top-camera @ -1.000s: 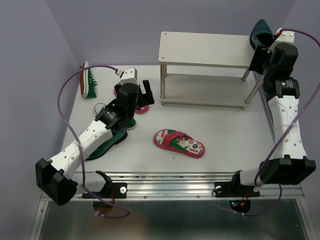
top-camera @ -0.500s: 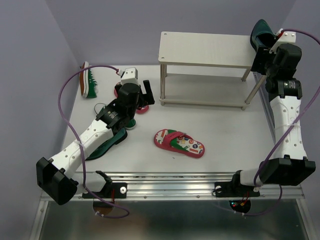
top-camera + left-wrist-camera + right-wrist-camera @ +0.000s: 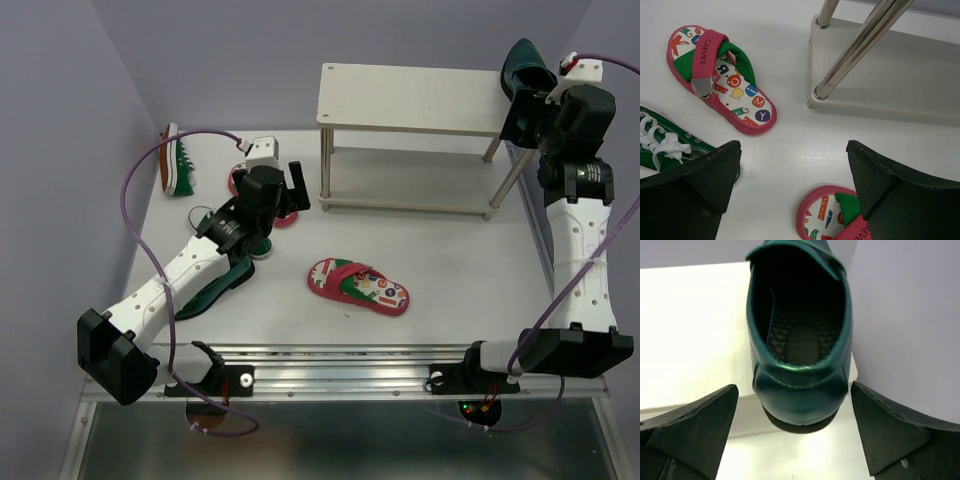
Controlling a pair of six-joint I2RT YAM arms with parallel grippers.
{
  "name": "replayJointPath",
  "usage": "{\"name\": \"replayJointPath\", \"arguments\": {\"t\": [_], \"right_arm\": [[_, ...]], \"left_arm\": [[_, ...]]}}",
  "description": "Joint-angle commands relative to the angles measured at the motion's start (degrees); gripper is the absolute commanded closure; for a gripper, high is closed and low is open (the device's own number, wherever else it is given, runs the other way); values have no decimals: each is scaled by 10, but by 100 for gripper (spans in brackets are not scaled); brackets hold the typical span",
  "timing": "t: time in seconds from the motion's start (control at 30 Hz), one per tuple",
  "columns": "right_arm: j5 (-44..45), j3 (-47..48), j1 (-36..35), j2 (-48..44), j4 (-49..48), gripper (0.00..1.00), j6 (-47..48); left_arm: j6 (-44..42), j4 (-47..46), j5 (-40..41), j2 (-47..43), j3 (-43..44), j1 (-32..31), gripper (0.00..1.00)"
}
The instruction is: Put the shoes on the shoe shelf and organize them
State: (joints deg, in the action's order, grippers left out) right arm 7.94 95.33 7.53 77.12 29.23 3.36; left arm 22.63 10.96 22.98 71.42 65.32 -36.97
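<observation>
Currently one teal loafer (image 3: pixel 799 340) is sitting at the right end of the shoe shelf (image 3: pixel 410 98), both the right pincer (image 3: pixel 794 405) behind its heel and the left pincer (image 3: pixel 793 147) are standing apart and empty, and the second loafer (image 3: pixel 215 285), two flip-flops (image 3: pixel 358 286) and two sneakers (image 3: pixel 178 160) are lying on the tabletop (image 3: pixel 450 270).

Top view high behind the arm bases, looking down on the whole table (image 3: pixel 450 260), left wrist close over a flip-flop (image 3: pixel 725 80) by the shelf (image 3: pixel 890 85), right wrist close behind a loafer (image 3: pixel 800 385) atop it, both spots also in the top view
</observation>
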Motion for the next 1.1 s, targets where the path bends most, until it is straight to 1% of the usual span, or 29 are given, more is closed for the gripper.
{"name": "replayJointPath", "arguments": {"t": [0.0, 0.1, 0.13, 0.2, 0.23, 0.3, 0.33, 0.37, 0.4, 0.5, 0.57, 0.6, 0.63, 0.67, 0.7, 0.73, 0.8, 0.87, 0.9, 0.93, 0.97, 1.0, 1.03, 1.07], "right_arm": [[0, 68, 4, -43, 35, 0, -27], [-54, 96, 4, -72, 93, 0, -33], [-111, 100, 4, -81, 103, 0, -33], [-173, 97, 4, -110, 115, 0, -51], [-234, 93, 4, -129, 117, 0, -61], [-306, 88, 4, -139, 122, 0, -70], [-377, 87, 4, -142, 124, 0, -82], [-413, 86, 4, -144, 123, 0, -89], [-482, 83, 4, -143, 124, 0, -94], [-566, 72, 4, -141, 112, 0, -102], [-651, 57, -2, -142, 70, 0, -128], [-652, 50, -2, -142, 70, 0, -128], [-666, 43, -2, -144, 45, 0, -145], [-685, 32, -8, -144, 39, 0, -150], [-685, 29, -15, -143, 39, 0, -150], [-685, 27, -15, -139, 42, 0, -147], [-667, 25, -40, -134, 63, 0, -129], [-634, 24, -69, -124, 78, 0, -116], [-620, 32, -80, -117, 105, 0, -99], [-590, 36, -94, -109, 118, 0, -88], [-569, 41, -130, -95, 131, 0, -79], [-546, 49, -148, -84, 143, 0, -62], [-498, 50, -165, -73, 172, 0, -52], [-473, 52, -181, -55, 185, 0, -46]], "left_arm": [[7, 6, 23, -7, 29, 8, 1], [17, 17, 22, -10, 30, 24, 1], [21, 18, 15, -11, 27, 39, 1], [29, 29, -6, -9, 26, 57, 1], [42, 46, -11, -5, 25, 72, 1], [53, 70, -13, -1, 26, 87, 1], [68, 85, -8, 4, 26, 94, 1], [75, 119, 5, 5, 25, 109, 1], [81, 136, 12, 3, 22, 115, 1], [104, 200, 59, -11, 0, 117, 3], [133, 237, 70, -34, -35, 117, 6], [151, 251, 73, -34, -35, 117, 8], [166, 265, 73, -39, -42, 118, 9], [201, 293, 73, -41, -53, 120, 11], [221, 306, 77, -41, -57, 122, 11], [235, 312, 77, -42, -63, 124, 11], [265, 302, 70, -48, -85, 129, 11], [270, 276, 56, -53, -104, 149, 11], [281, 271, 52, -54, -107, 154, 11], [285, 267, 52, -52, -113, 163, 11], [288, 254, 50, -50, -114, 168, 11], [291, 249, 48, -48, -114, 173, 11], [299, 239, 46, -44, -116, 181, 11], [302, 233, 40, -41, -117, 184, 11]]}}
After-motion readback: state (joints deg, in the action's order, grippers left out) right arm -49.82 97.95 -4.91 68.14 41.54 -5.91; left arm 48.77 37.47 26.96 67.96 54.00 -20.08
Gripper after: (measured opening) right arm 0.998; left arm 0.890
